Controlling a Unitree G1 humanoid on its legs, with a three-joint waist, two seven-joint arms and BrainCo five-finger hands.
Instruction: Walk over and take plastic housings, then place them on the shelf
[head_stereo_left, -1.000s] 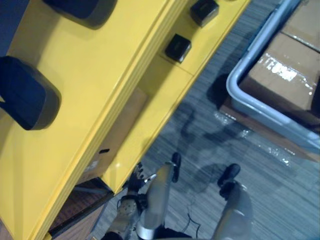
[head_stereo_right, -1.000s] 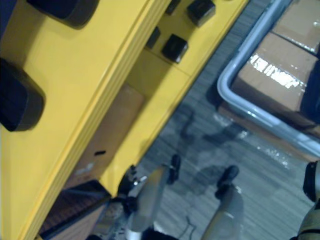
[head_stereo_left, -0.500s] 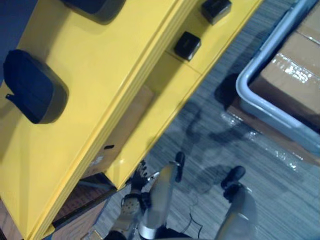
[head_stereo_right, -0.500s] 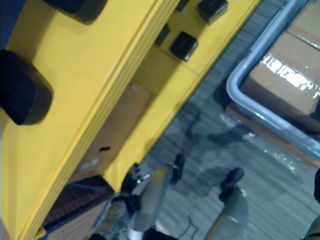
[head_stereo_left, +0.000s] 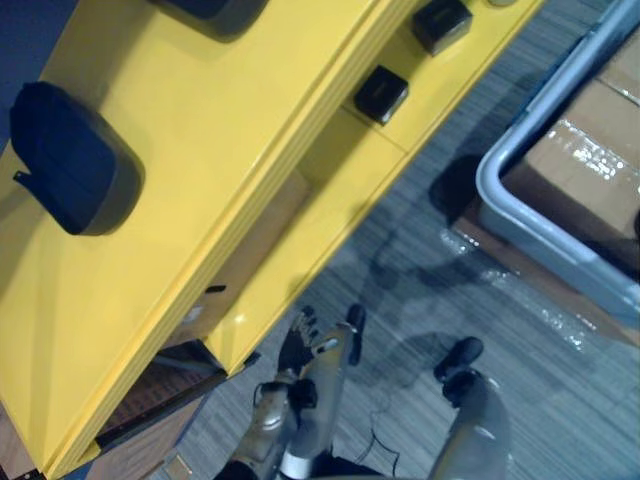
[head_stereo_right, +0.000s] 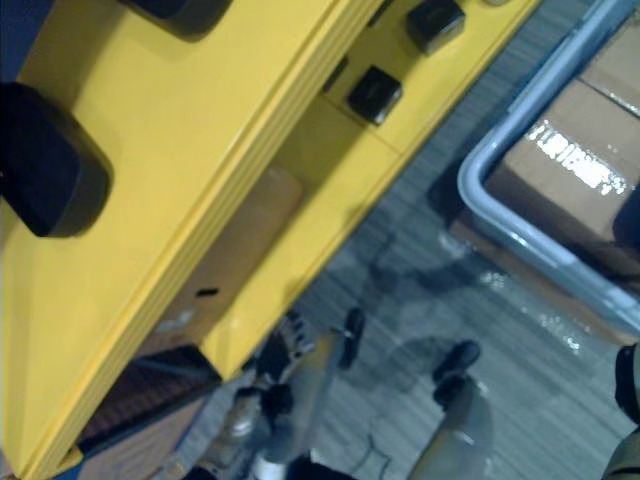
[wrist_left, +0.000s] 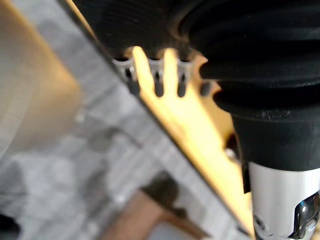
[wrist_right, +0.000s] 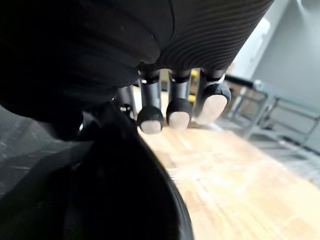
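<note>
Left hand (head_stereo_left: 297, 345) has risen, fingers spread, beside shelf (head_stereo_left: 200, 150) edge; right hand (wrist_right: 178, 114) clasps housing (wrist_right: 130, 200).

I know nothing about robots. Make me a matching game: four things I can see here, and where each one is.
Things:
1. large dark housing
2. small black box
3. shiny brown carton
4. left hand

Places:
A. inside the grey-railed cart
B. on the top board of the yellow shelf
C. over the grey carpet, by the shelf's corner
D. on the shelf's lower yellow board

Pairs: 1-B, 2-D, 3-A, 4-C.
</note>
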